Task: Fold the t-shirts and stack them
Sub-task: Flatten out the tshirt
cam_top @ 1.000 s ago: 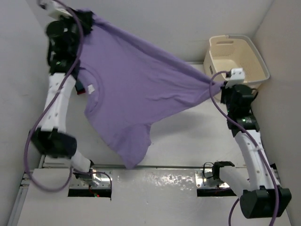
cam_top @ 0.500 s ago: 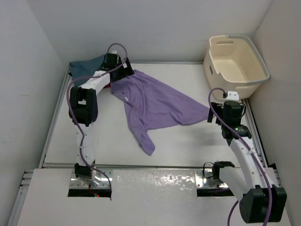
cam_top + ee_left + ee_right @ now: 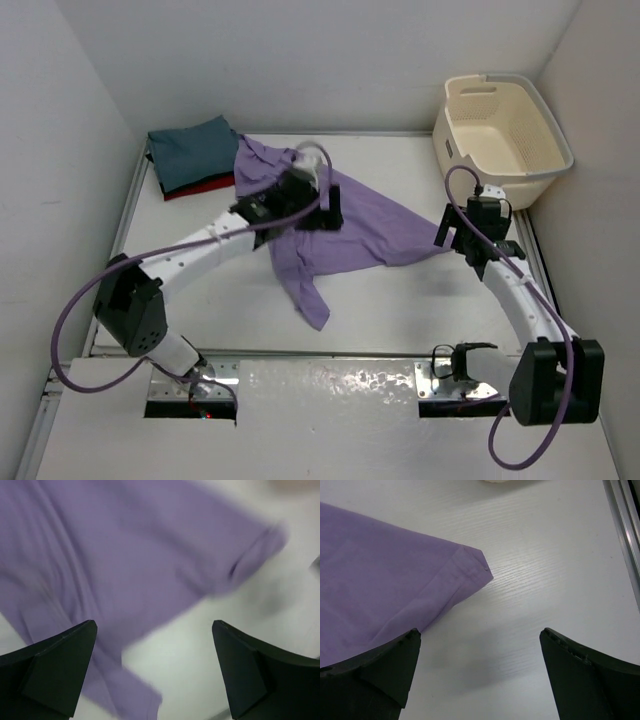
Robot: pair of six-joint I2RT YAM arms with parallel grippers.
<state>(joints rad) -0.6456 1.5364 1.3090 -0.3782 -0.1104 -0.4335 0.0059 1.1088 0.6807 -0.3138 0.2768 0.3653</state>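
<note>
Lavender t-shirt (image 3: 380, 225) lies mid-surface, rumpled rather than flat. One narrow end trails toward the near edge, and one corner reaches out to my right side. Far left corner holds the stack: slate blue-grey shirt (image 3: 190, 150) on top, a red shirt (image 3: 200, 188) edge showing beneath. Cream tub (image 3: 497, 79) sits far right, well apart from the cloth.

Left fingers (image 3: 55, 670): spread wide, nothing between them, hanging above the lavender cloth. This wrist view is blurred, so I cannot tell which layer lies under me.

Right fingers (image 3: 375, 672): also wide open and holding nothing. The hem corner of the shirt sits just ahead of them, and below the gap is mostly bare surface (image 3: 545, 580).

Judgement: the shirt is laid down but not spread, and no fold has begun.

Risks from here:
- Closing my right fingers where they are likely catches only air or scrapes the surface, since the corner lies ahead of them.
- The hem at that corner looks doubled, so a shallow pinch may take one layer and slip.
- Pinching with my left fingers into bunched cloth could gather several layers and drag the shirt askew, giving a crooked fold.
- The trailing end may tuck under if the shirt is pulled before being flattened.
</note>
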